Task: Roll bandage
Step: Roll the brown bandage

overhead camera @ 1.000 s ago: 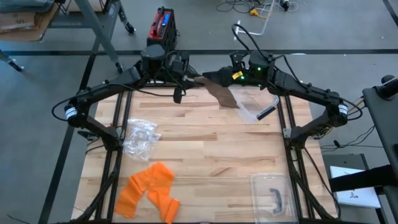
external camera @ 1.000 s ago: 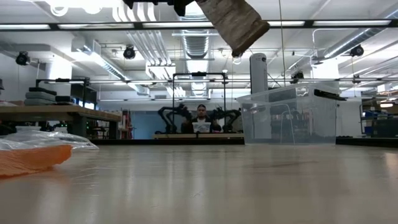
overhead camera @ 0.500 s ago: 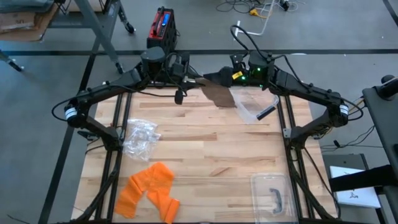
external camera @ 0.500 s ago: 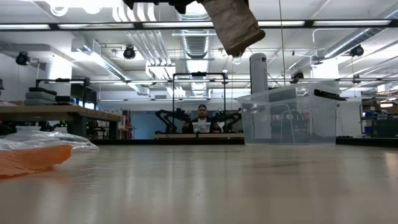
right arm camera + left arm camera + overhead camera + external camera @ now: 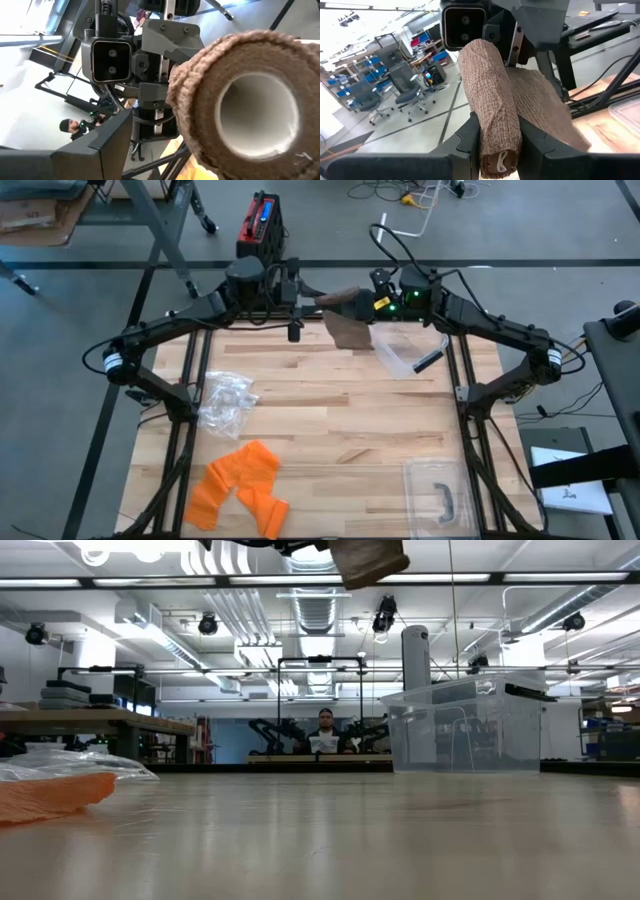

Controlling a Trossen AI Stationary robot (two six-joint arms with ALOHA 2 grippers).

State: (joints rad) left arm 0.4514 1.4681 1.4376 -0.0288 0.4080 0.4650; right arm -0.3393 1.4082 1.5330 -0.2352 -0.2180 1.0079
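A brown bandage roll (image 5: 487,100) with a white hollow core (image 5: 255,115) hangs high over the table's far edge, between my two grippers. My left gripper (image 5: 308,298) is shut on it. My right gripper (image 5: 348,302) faces it from the right, open, at the roll's other end. One right finger (image 5: 100,150) stands apart from the roll, and the roll hides the other. The loose tail (image 5: 350,332) hangs below the roll, and its lower end (image 5: 370,560) shows at the top of the low view. My left gripper pinches the roll's near end (image 5: 492,145) between its two fingers, one on each side. The fingers lie level, come from the table's left and run along the roll. The roll is lifted clear and level, its tail (image 5: 540,105) slack beside it. My right gripper stands at the roll's cored end (image 5: 240,100); I cannot tell whether it touches it.
A clear plastic box (image 5: 405,345) stands at the far right of the table and a clear lid or tray (image 5: 435,490) at the near right. A crumpled clear bag (image 5: 228,400) and orange bandages (image 5: 240,485) lie on the left. A person (image 5: 322,730) sits far behind.
My left gripper has rolled about its own line while staying in place. The bandage's hanging tail has grown shorter: its lower end has risen almost out of the top of the low view. The roll stays high between the grippers.
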